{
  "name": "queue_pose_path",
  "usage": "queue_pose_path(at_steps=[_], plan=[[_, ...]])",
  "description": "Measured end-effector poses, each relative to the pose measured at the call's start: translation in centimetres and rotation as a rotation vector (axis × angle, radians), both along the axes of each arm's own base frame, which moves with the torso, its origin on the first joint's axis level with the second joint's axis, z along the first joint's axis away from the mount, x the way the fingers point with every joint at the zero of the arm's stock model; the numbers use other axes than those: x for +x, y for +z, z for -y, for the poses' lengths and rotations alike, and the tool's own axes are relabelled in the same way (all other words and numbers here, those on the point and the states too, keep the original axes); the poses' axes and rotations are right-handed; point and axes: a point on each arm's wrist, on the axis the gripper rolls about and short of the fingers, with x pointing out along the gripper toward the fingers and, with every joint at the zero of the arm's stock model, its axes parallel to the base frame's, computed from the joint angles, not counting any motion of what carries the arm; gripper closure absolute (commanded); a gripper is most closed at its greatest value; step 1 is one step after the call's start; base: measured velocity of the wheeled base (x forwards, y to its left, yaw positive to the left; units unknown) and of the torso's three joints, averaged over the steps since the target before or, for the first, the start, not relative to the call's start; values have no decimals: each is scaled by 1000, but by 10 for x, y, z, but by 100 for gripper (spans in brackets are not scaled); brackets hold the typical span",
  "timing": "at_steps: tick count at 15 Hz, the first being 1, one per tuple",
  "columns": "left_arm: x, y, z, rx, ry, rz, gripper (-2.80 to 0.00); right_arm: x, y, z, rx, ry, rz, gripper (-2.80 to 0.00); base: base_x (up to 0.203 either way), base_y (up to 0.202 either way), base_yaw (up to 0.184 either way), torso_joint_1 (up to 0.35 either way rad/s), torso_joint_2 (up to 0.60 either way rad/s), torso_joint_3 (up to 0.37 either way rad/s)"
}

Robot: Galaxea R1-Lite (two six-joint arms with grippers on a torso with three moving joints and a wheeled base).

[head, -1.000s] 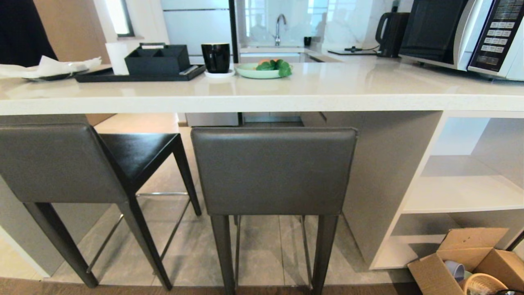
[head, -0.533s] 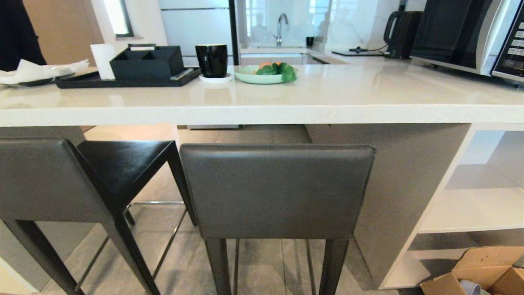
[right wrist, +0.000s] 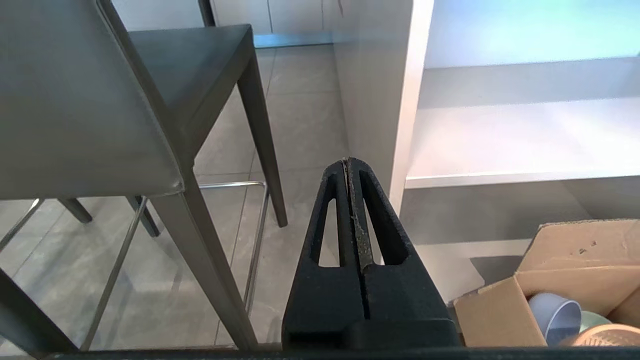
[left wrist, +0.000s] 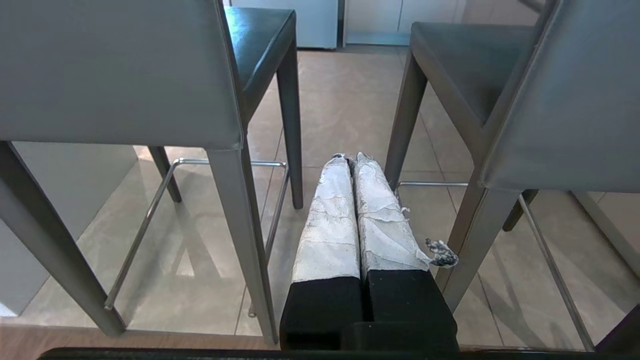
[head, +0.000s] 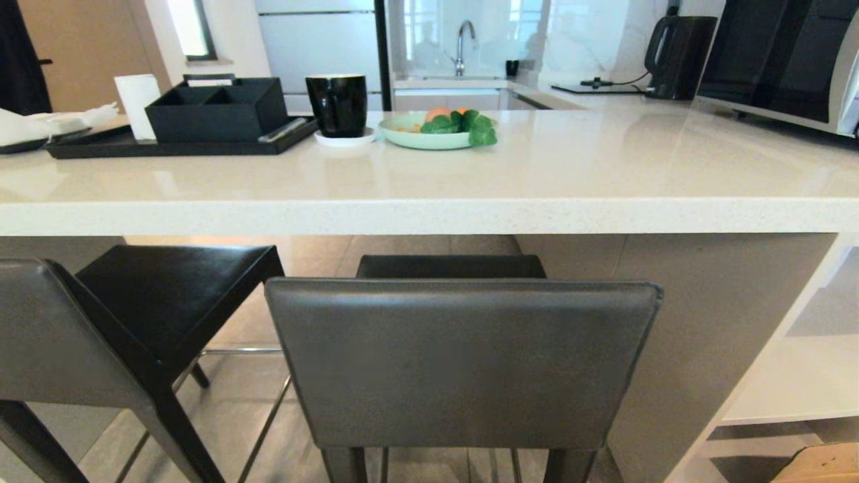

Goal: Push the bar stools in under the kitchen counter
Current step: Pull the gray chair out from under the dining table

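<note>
Two bar stools stand at the kitchen counter [head: 429, 216], backrests toward me. The middle stool [head: 463, 362] faces the counter squarely, its seat reaching below the slab. The left stool [head: 67, 335] is angled, its black seat [head: 174, 288] pointing under the counter. Neither arm shows in the head view. My left gripper [left wrist: 350, 159] is shut and empty, low down and pointing into the gap between the left stool [left wrist: 115, 75] and the middle stool [left wrist: 575, 100]. My right gripper [right wrist: 348, 161] is shut and empty, between the middle stool [right wrist: 75, 110] and the counter's grey panel [right wrist: 375, 75].
On the counter stand a black tray with an organiser [head: 215, 111], a black mug [head: 337, 104], a green plate of food [head: 436, 131], a kettle [head: 678, 57] and a microwave [head: 785, 60]. White shelves [right wrist: 525, 135] and an open cardboard box [right wrist: 505, 310] lie to the right.
The whole head view has shifted: the camera has come closer to the counter, so the stools and slab look larger and sit lower. The box has nearly left the picture.
</note>
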Motion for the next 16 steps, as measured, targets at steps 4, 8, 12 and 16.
queue_pose_path(at_steps=[4, 8, 12, 16], plan=[[0, 0, 0, 0, 0, 0, 0, 0, 0, 0, 0, 0, -2, 0, 0, 0, 0, 0, 0, 0], [0, 0, 0, -2, 0, 0, -280, 0, 0, 0, 0, 0, -1, -280, 0, 0, 0, 0, 0, 0], [0, 0, 0, -5, 1, -1, -280, 0, 0, 0, 0, 0, -1, -280, 0, 0, 0, 0, 0, 0], [0, 0, 0, -5, 1, 0, -280, 0, 0, 0, 0, 0, -2, -280, 0, 0, 0, 0, 0, 0]])
